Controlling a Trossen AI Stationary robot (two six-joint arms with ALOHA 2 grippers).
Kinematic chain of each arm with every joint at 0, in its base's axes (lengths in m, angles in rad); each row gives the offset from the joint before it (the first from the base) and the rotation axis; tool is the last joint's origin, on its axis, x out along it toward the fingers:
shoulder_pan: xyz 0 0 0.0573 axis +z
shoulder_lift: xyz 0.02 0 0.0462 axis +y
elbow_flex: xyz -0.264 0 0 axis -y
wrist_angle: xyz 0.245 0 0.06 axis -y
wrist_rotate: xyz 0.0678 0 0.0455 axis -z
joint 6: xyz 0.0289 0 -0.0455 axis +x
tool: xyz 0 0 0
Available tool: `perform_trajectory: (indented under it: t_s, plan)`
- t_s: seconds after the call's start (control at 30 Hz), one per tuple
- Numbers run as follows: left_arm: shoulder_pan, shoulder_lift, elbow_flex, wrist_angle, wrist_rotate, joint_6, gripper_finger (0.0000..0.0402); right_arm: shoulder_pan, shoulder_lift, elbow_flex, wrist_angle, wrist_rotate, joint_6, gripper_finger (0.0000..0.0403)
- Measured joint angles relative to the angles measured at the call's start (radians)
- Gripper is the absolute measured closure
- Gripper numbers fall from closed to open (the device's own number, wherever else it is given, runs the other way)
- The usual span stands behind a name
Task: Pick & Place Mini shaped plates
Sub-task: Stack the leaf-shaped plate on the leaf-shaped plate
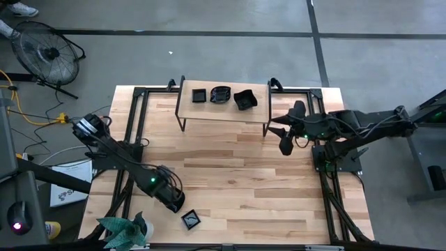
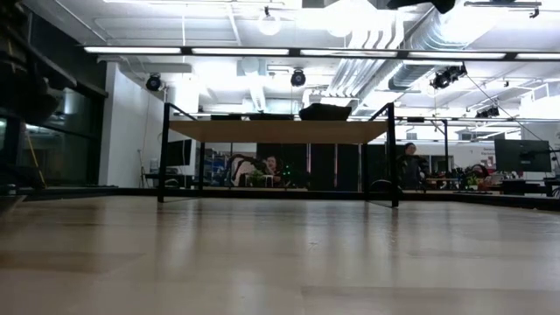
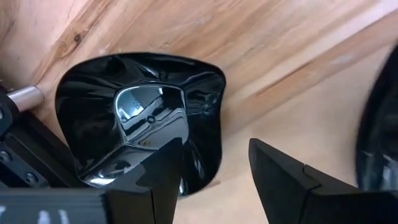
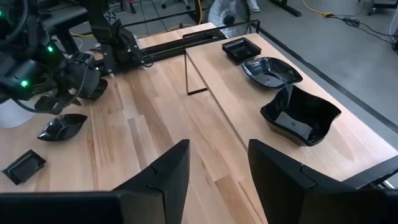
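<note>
The left gripper [image 1: 175,203] hovers low at the table's near left, its fingers apart around the rim of a wavy-edged black dish [image 3: 140,118] lying on the wood. Another small dish [image 1: 191,219] lies just beside it. The right gripper [image 4: 217,168] waits open near the raised shelf [image 1: 223,109], where three dishes [image 1: 221,95] sit.

Three black plates [image 1: 221,95] on shelf [image 1: 189,110], left gripper [image 1: 176,204] low

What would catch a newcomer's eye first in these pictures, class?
Three glossy black plates sit in a row on the raised shelf at the table's far edge. Near the front edge, the left claw, open, hovers at another black plate, beside a small square plate and a green plant.
</note>
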Motion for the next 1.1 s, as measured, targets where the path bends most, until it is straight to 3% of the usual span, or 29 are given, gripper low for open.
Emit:
perform_trajectory:
  t_s: [0.23,0.87,1.1]
  plan:
    - [0.0,0.025,0.0,0.0,0.001,0.003,0.0229,0.002,0.0,0.0,0.0,0.005,0.026,0.0245]
    - [0.0,0.025,0.0,-0.014,0.022,0.01,0.0391,0.002,0.0,0.0,0.023,0.004,0.029,0.0245]
    - [0.001,0.025,0.007,-0.024,0.023,0.012,0.04,0.002,0.001,0.0,0.023,0.0,0.029,0.0245]
